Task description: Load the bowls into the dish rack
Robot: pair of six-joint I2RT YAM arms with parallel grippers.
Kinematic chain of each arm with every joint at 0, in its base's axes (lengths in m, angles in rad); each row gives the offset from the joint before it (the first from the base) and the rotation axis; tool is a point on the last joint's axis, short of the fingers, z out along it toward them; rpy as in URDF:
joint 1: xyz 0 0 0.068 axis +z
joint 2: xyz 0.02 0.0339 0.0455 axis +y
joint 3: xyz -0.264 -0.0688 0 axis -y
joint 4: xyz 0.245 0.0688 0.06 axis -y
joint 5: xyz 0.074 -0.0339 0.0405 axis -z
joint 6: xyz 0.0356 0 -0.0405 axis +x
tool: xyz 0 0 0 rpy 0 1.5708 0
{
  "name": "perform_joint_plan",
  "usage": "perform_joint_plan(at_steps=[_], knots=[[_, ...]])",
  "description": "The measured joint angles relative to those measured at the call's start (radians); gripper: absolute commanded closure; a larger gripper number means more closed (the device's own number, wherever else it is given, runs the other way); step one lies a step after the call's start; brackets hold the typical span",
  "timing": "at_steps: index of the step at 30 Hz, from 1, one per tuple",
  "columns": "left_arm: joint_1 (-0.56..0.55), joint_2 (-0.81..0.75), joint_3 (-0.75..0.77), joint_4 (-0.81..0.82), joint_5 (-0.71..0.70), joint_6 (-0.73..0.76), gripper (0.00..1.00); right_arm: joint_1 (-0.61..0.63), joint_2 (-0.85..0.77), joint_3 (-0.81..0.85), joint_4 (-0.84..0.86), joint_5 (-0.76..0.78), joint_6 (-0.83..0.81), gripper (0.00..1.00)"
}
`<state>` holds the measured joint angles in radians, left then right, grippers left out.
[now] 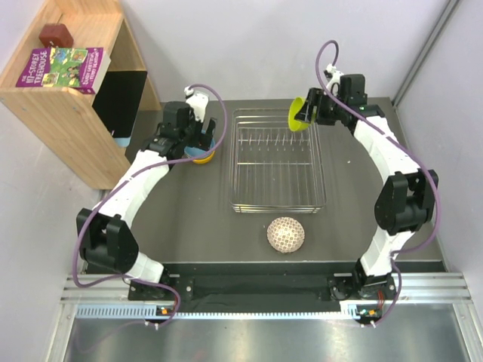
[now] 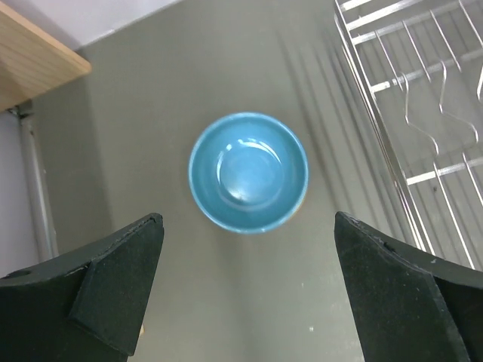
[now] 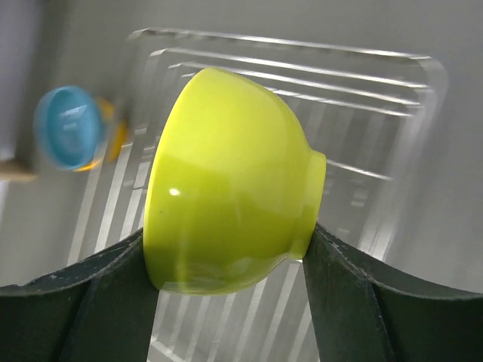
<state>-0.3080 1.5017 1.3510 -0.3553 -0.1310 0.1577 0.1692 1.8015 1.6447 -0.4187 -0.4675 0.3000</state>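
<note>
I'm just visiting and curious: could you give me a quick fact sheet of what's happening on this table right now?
Dish rack: no bowls in it
Left hand: open, above the blue bowl
Right hand: gripping yellow-green bowl by the rack's far right corner
Patterned bowl: upside down on the table, near the rack's front edge

Top view is bright, even and sharp. Light comes from overhead and shadows are soft, with a faint one by the white brown-latticed round bowl point(image 1: 286, 234) on the dark grey bench point(image 1: 189, 219). Left wrist view: blue round bowl point(image 2: 248, 172) in focus, white glare patches inside, pale streaks across the bench at upper middle. Right wrist view: yellow-green bowl point(image 3: 226, 185) sharp, small highlight at its left. The silver wire dish rack point(image 3: 355, 75) and the blue round bowl behind it are heavily blurred.
</note>
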Motion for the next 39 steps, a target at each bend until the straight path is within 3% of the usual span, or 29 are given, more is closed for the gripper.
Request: perform_joint_plan(at_steps=[8, 19, 29, 39], knots=[[0.016, -0.06, -0.074, -0.023, 0.07, 0.042, 0.01, 0.041, -0.033, 0.062, -0.105, 0.361, -0.138, 1.0], [0.046, -0.114, -0.104, -0.037, 0.109, 0.055, 0.01, 0.247, -0.045, 0.08, -0.139, 0.736, -0.33, 1.0], [0.068, -0.14, -0.129, -0.042, 0.116, 0.054, 0.01, 0.322, -0.03, 0.08, -0.147, 0.917, -0.457, 1.0], [0.077, -0.145, -0.131, -0.042, 0.142, 0.054, 0.01, 0.34, 0.002, 0.069, -0.164, 0.916, -0.476, 1.0]])
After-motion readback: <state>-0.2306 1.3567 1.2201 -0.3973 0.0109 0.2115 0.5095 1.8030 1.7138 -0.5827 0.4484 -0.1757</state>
